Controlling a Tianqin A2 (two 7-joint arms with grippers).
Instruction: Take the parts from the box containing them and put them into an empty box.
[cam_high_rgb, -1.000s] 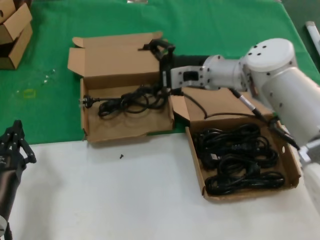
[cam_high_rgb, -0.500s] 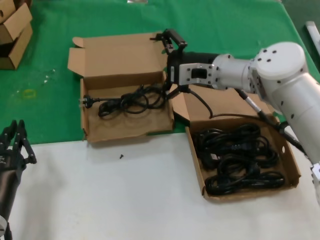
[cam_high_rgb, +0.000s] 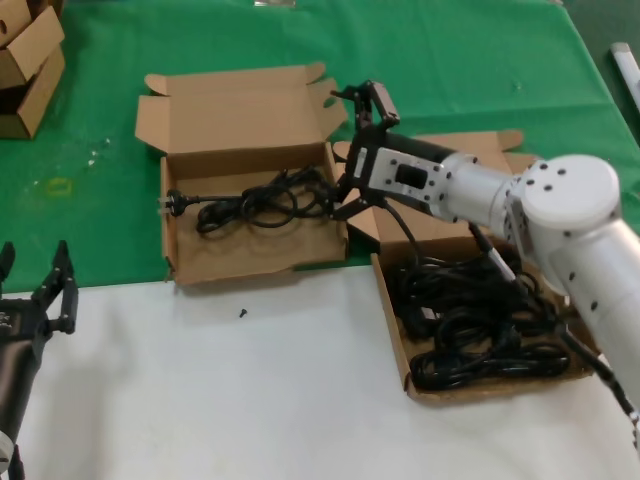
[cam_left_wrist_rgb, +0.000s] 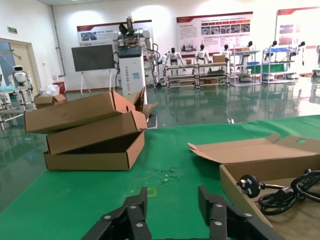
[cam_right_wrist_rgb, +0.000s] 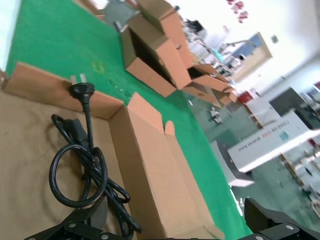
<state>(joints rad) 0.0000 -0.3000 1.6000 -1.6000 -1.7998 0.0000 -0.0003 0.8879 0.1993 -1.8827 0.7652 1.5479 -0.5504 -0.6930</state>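
While the right hand (cam_high_rgb: 362, 150) hangs with its fingers spread and nothing between them over the right rim of the left box (cam_high_rgb: 190, 268), the likeliest trouble is snagging. One cord (cam_high_rgb: 255, 205) lies in that box, and its loops bunch right up under the hand; a fingertip could catch a loop as the arm pulls away and drag the cord back out over the wall. From the head view I can't quite tell whether the lower finger touches the coil or only sits just above it. The arm also crosses the raised flap of the right box (cam_high_rgb: 590, 375), so a low swing back could fold or shove that flap and shift the box on the counter (cam_high_rgb: 250, 400).

The delivered cord runs with its long axis across the box, roughly parallel to the hinged lid. Its plug (cam_high_rgb: 176, 199) points toward the robot's left, resting against the left wall, with prongs seeming to poke at the cardboard; the coiled bulk lies at the opposite end, near the hand. The right wrist view shows the same cord (cam_right_wrist_rgb: 82, 165), plug at the far wall and loops close in.

More cords (cam_high_rgb: 470, 320) fill the right box in overlapping coils, and tangles there could make one grasp lift two at once.

The left hand (cam_high_rgb: 35, 290) waits open at the counter's near left edge, well apart from both boxes
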